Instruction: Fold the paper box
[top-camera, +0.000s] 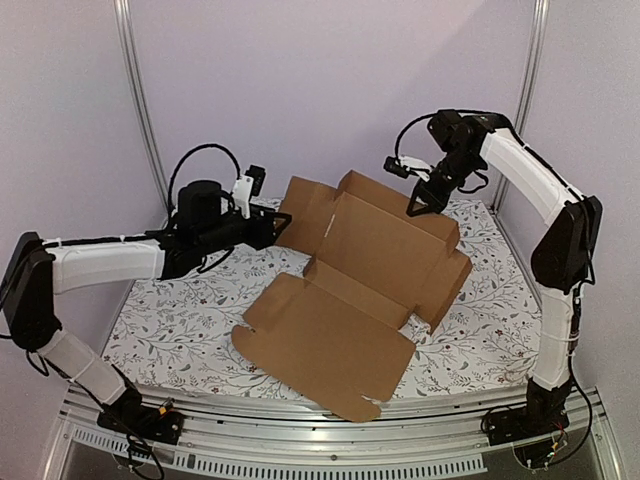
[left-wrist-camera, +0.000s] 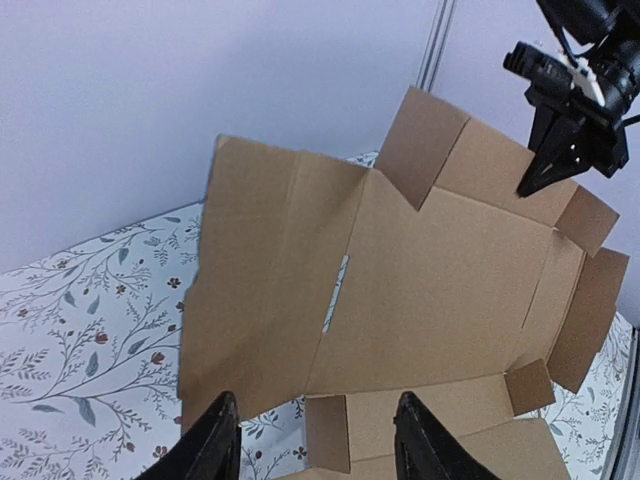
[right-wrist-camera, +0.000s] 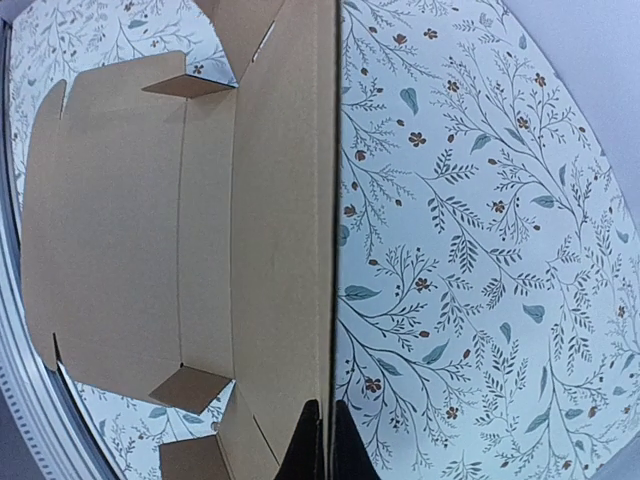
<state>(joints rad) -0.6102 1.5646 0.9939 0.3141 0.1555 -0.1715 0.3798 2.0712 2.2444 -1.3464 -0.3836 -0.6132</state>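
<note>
From above, you are seeing the box (top-camera: 385, 250) lying half folded in the middle of the table (top-camera: 170, 310), its lid panel reaching toward the near edge and its far wall standing up. Your right gripper (top-camera: 418, 205) is pinching the top edge of that far wall. Your left gripper (top-camera: 268, 228) is hanging just beside the box's left flap.

In the left wrist view, your left gripper (left-wrist-camera: 316, 400) is showing both fingers spread wide with nothing between them, and the box (left-wrist-camera: 430, 290) is lying just beyond the tips. The right gripper (left-wrist-camera: 525, 188) is nipping the far wall's rim.

In the right wrist view, your right gripper (right-wrist-camera: 326, 410) is pressing its fingers together on the thin edge of the upright wall; the box (right-wrist-camera: 120, 230) is filling the left side and the table (right-wrist-camera: 470, 250) the right.
</note>
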